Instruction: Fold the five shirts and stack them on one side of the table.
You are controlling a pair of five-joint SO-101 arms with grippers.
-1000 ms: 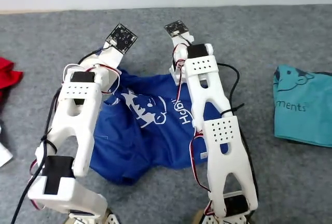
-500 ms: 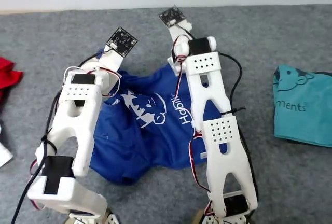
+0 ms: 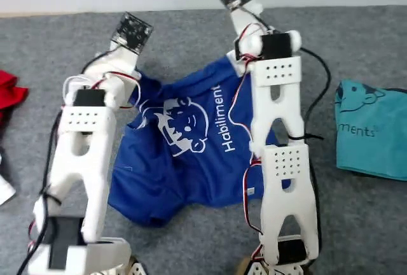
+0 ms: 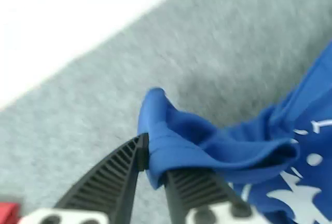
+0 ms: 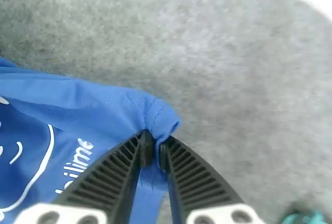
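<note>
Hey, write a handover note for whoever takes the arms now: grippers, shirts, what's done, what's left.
Left gripper: shut on one far corner of the blue shirt.
Right gripper: shut on the other far corner.
Shirt lies spread, not yet folded.
Teal shirt, apparently folded, at the high view's right edge; red cloth at its left edge.
Left: fold blue, stack it, then the rest.

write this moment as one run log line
left gripper: shut on blue shirt corner | right gripper: shut on other corner | shirt: spread between them | teal shirt: folded, apart
</note>
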